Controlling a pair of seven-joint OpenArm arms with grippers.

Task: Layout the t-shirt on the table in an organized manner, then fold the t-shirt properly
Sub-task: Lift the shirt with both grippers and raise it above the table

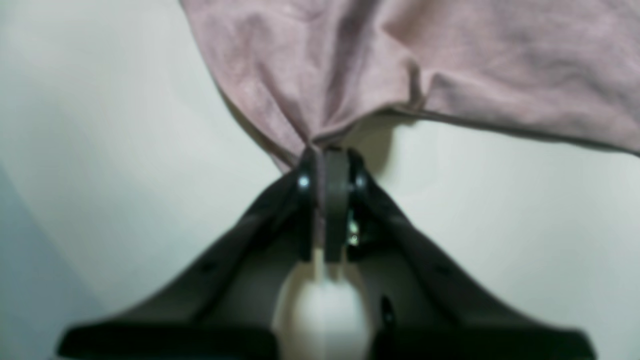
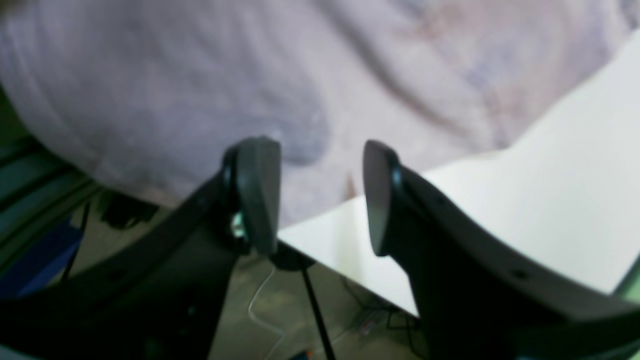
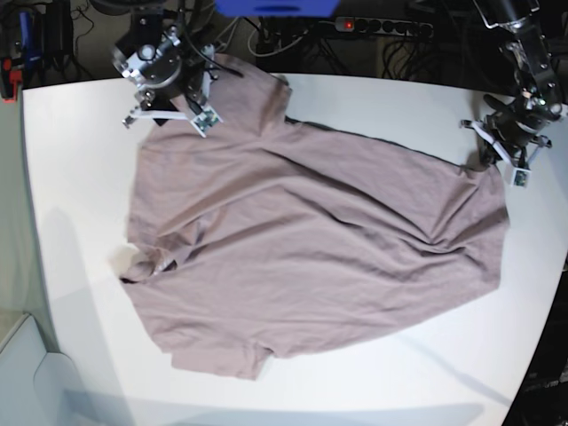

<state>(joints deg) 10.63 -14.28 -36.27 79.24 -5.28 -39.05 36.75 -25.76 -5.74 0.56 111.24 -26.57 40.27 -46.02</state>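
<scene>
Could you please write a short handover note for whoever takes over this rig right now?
Left gripper: shut on a corner of the t-shirt, near the table edge.
Right gripper: jaws apart, holding nothing, over the shirt's edge at the far table corner.
T-shirt: spread on the table but wrinkled, one sleeve bunched.
Done: rough spreading.
Left: flatten it out, then fold.

A plain dusty mauve t-shirt [image 3: 311, 248] with no print lies on a matte white table [image 3: 80, 177]. Both grippers are black, the left gripper [image 1: 327, 165] and the right gripper [image 2: 320, 195] alike.
</scene>
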